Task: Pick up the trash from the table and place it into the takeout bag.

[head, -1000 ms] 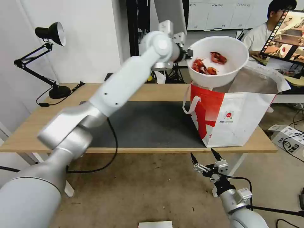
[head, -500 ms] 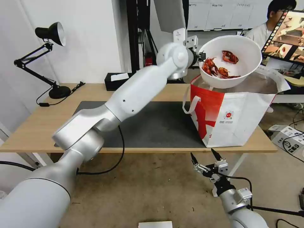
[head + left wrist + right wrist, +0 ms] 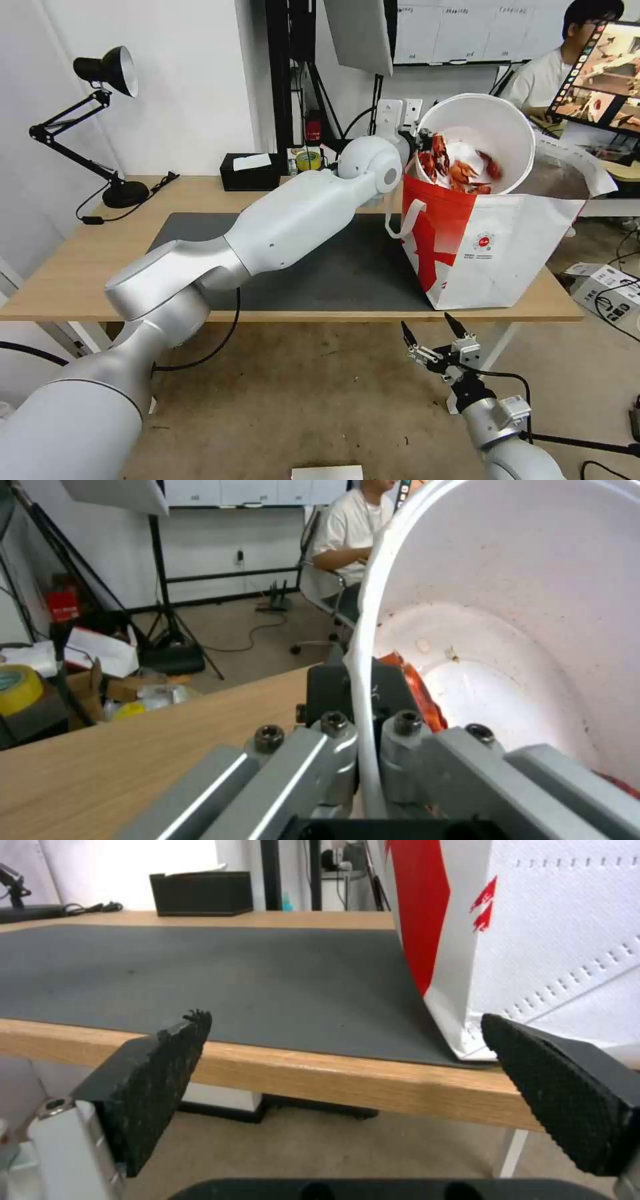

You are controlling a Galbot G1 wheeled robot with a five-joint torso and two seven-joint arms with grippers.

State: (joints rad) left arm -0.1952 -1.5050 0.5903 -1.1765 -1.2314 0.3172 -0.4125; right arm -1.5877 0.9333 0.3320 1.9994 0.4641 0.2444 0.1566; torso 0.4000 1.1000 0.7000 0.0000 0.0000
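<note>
Desk (image 3: 80, 267): long light-wood top, dark grey mat (image 3: 320, 267) across its middle. The far right end is hidden behind the takeout bag.

Takeout bag (image 3: 493, 247): red-and-white tote standing upright on the desk's right end, its near base on the mat's right part, mouth open upward. Silver lining shows at the far rim. The inside is hidden by the bag's wall and the bowl. In the right wrist view the top of the bag (image 3: 533, 925) is cut off.

Left arm: reaches from low left across the mat, up to the bag's far-left top corner.

Bowl (image 3: 477, 143): white, round, held at the bag's mouth and tipped steeply on its side, opening facing the camera and a little left, base toward the back. Its lower part sits below the bag's rim, out of sight. Red crayfish shells (image 3: 460, 170) lie piled against the low left inner wall.

Left claw (image 3: 419, 139): clamped on the bowl's left rim, one finger inside and one outside; the left wrist view shows the rim (image 3: 363, 680) running between the fingers.

Right claw (image 3: 433, 333): below the desk's front edge, under the bag, fingers spread wide apart and holding nothing.

Black tissue box (image 3: 250, 172): at the desk's back edge.
</note>
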